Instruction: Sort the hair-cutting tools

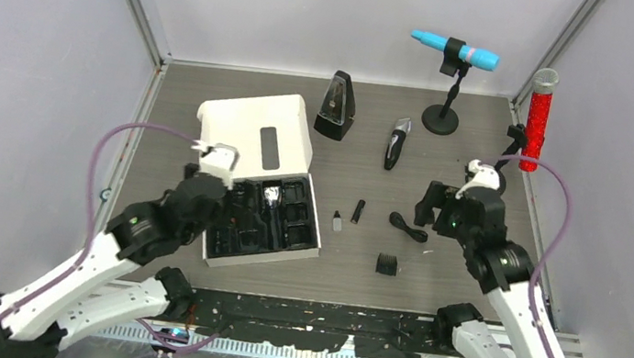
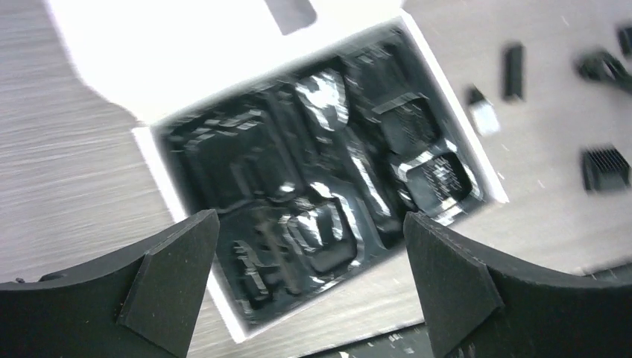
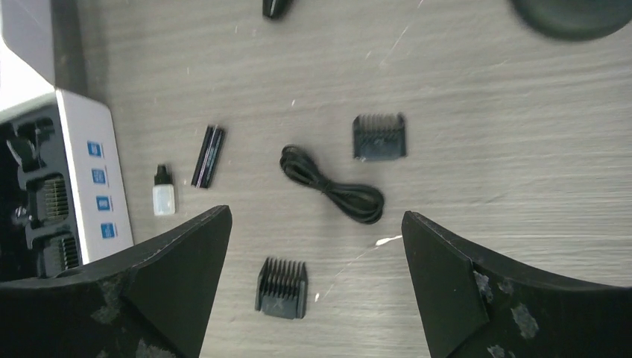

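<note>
The black-and-silver clipper (image 1: 397,141) lies at the back centre of the table. In the right wrist view a coiled black cable (image 3: 332,184), two black comb guards (image 3: 282,287) (image 3: 379,136), a short black cylinder (image 3: 208,156) and a tiny bottle (image 3: 165,194) lie loose on the table. My right gripper (image 3: 317,261) hangs open above them, with nothing between its fingers. In the top view it (image 1: 443,210) hides the farther guard. My left gripper (image 2: 311,261) is open and empty above the black moulded tray (image 2: 313,179) of the white box (image 1: 255,129).
A black metronome (image 1: 336,106) stands behind the box. The blue microphone (image 1: 453,51) on its round base sits at the back, and the red microphone (image 1: 538,116) stands in the back right corner. Grey walls close in the table's left, right and back.
</note>
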Robot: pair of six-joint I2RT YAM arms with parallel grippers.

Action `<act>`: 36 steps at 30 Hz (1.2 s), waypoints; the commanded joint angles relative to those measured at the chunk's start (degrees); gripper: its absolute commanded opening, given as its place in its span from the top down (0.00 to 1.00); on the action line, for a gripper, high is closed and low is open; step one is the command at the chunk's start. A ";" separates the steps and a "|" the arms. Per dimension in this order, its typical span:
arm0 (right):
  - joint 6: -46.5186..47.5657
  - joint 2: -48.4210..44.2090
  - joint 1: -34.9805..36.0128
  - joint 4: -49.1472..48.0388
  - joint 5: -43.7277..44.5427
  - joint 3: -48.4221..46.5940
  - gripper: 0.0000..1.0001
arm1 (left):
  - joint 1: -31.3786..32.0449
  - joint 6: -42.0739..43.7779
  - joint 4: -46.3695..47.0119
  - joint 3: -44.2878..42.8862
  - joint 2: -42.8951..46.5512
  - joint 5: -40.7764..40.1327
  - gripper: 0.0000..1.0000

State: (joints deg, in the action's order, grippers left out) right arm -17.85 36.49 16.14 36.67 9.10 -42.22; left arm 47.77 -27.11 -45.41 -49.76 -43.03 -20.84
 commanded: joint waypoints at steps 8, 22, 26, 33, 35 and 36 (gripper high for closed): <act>-2.46 24.24 0.37 -6.18 -6.14 -0.44 0.02 | -16.17 4.79 -8.34 0.72 12.95 -10.56 0.01; 0.64 47.95 2.77 -8.50 -7.95 -6.12 0.14 | -27.03 6.19 -3.32 6.85 13.11 -3.58 0.01; 0.34 49.45 4.52 -8.29 -8.03 -5.16 0.23 | -27.03 6.35 -2.71 7.32 14.32 -4.61 0.01; -1.88 46.56 8.50 -7.49 -7.83 -3.01 0.37 | -27.03 6.42 -2.14 7.75 15.23 -3.08 0.01; -2.27 45.51 9.34 -6.88 -7.12 -2.86 0.39 | -27.03 6.38 -2.14 7.82 15.17 -2.54 0.01; -2.37 44.92 9.56 -6.74 -6.93 -2.65 0.39 | -27.03 6.37 -2.18 7.83 15.22 -2.08 0.01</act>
State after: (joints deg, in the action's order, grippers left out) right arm -18.33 84.33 24.23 28.93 2.46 -46.09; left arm 21.19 -21.65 -50.19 -42.22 -28.23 -24.21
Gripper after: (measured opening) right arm 0.624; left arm 0.991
